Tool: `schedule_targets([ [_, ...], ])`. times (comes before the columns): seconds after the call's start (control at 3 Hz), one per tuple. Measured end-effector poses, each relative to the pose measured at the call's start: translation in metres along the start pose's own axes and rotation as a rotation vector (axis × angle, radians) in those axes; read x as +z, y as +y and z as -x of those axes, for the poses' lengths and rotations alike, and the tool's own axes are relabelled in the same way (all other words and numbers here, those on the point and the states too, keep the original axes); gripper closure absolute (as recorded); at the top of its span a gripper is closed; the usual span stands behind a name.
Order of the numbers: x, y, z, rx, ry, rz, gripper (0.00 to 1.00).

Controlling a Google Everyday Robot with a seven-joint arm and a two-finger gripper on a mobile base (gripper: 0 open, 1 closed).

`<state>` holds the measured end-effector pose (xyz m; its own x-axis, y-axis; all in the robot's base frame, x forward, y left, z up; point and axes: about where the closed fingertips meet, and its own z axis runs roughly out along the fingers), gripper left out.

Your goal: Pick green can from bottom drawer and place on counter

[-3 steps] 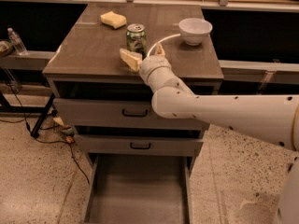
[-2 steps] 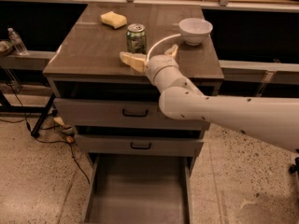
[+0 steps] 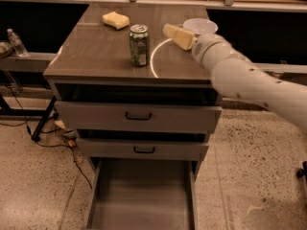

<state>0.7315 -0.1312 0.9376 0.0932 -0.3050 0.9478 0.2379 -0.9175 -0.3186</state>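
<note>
The green can (image 3: 139, 45) stands upright on the counter (image 3: 96, 54), near its middle, just left of the thin white arc. My gripper (image 3: 175, 35) hovers over the counter to the right of the can, apart from it and holding nothing that I can see. The white arm reaches in from the right. The bottom drawer (image 3: 144, 200) is pulled out at the foot of the cabinet, and its flat grey floor is bare.
A yellow sponge (image 3: 116, 19) lies at the back left of the counter. A white bowl (image 3: 201, 25) sits at the back right, partly behind my arm. The two upper drawers (image 3: 138, 115) stand slightly ajar. A water bottle (image 3: 17, 42) stands on the left ledge. Cables lie on the floor at left.
My gripper has moved from just in front of the can to its right and further back. The can stays upright on the counter.
</note>
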Motion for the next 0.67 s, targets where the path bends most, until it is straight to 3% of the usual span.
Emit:
schedule_targets([
  [0.33,-0.0240,0.0363,-0.0855,0.258,0.016,0.021,0.00],
  [0.67,-0.0202,0.0280,-0.0773,0.230,-0.002,0.009,0.00],
])
